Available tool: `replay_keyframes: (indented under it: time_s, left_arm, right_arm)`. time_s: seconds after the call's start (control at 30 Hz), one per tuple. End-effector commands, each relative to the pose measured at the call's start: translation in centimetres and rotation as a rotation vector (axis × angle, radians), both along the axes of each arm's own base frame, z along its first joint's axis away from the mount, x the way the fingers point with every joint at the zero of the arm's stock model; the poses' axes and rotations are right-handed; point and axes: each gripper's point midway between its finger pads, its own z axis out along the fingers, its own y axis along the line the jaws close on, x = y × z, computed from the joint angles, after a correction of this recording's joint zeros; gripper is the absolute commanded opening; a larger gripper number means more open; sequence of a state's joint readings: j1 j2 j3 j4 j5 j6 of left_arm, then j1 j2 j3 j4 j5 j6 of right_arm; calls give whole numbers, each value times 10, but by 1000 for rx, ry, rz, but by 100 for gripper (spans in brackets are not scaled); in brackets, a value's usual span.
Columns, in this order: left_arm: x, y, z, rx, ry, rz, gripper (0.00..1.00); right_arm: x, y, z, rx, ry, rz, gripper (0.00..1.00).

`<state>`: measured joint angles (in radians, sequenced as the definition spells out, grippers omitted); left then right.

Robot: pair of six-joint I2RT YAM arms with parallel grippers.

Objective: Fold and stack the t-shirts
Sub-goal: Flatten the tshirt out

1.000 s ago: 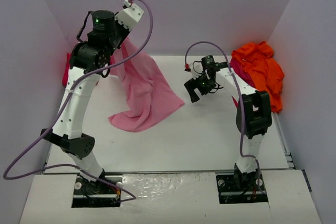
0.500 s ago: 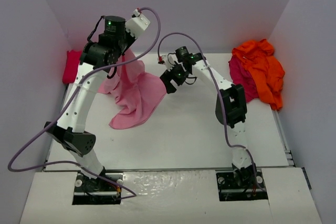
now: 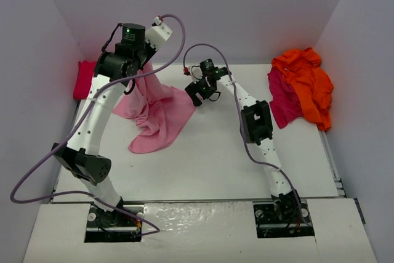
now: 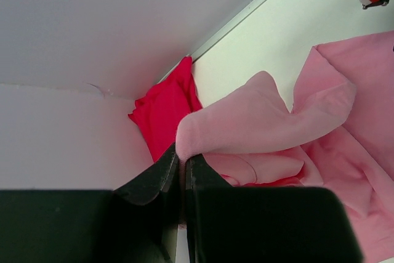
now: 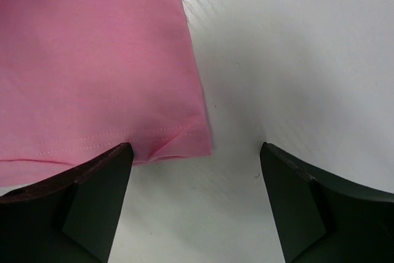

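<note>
The light pink t-shirt [image 3: 161, 112] hangs from my left gripper [image 3: 140, 73] and trails down onto the white table. In the left wrist view the left gripper [image 4: 182, 159] is shut on a fold of the pink shirt [image 4: 258, 121]. My right gripper [image 3: 193, 95] is open just above the shirt's right hemmed corner [image 5: 184, 143], which lies between its fingers [image 5: 98, 183]. The red t-shirt [image 3: 83, 79] lies folded at the far left against the wall, also in the left wrist view [image 4: 163, 112]. The bright orange t-shirt [image 3: 308, 78] lies crumpled over the dark crimson t-shirt [image 3: 282, 100] at the far right.
White walls close in the table at the back and both sides. The table's white surface [image 3: 215, 158] stretches in front of the pink shirt. Purple cables loop over both arms.
</note>
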<state>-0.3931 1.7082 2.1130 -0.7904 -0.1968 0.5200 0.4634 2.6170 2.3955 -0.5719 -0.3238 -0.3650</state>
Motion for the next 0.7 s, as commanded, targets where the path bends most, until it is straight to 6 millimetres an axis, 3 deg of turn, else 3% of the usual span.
replay_keyframes:
  time_s: [0.0,0.17,0.27,0.33,0.43,0.53,0.6,0.67]
  left_arm:
    - [-12,15,41,-51,-113,29,0]
    - [-11,24,44,-50,-122,48,0]
    - [-9,28,44,-48,-126,57,0]
    - [-6,30,44,-51,-130,63,0]
    - [-3,31,38,-56,-125,70,0]
    - [3,43,40,-49,-157,118,0]
    - [5,57,52,-60,-213,175,0]
    - [4,88,69,-86,-276,257,0]
  right_arm:
    - [9,11,8,35,-36,8,75]
    - [-11,28,-2,49,2,97,58]
    - [-30,37,-8,36,22,166,35]
    - [-36,36,-15,-1,24,177,3]
    - [-40,36,-18,-38,15,182,0]
    - [-23,13,-5,-155,-67,100,0]
    - [-4,-12,20,-239,-155,15,0]
    - [19,-51,59,-349,-271,-122,0]
